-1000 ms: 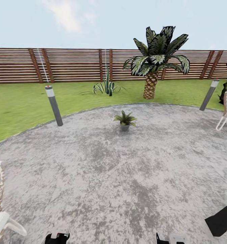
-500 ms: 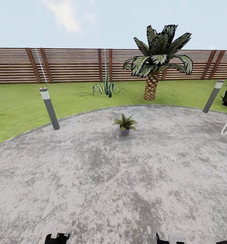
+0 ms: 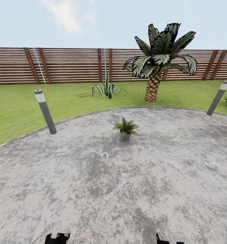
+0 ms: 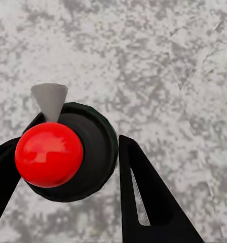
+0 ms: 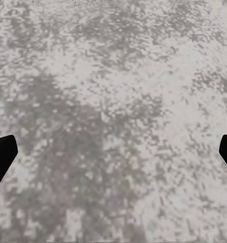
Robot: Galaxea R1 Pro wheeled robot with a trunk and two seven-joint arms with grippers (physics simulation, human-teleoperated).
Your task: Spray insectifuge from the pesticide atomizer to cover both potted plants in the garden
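One potted plant (image 3: 126, 127) stands on the patio (image 3: 93, 176). There are two grey lamp posts (image 3: 45, 111), at 10 and 2 o'clock, one palm (image 3: 159, 57) and one spiky agave (image 3: 106, 86) at 12 o'clock.

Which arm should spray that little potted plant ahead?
Left: its gripper already holds the spray bottle, while the right gripper is open and empty. The potted plant sits straight ahead.

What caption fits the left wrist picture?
Left gripper holds the pesticide atomizer, red-capped, above the grey stone patio.
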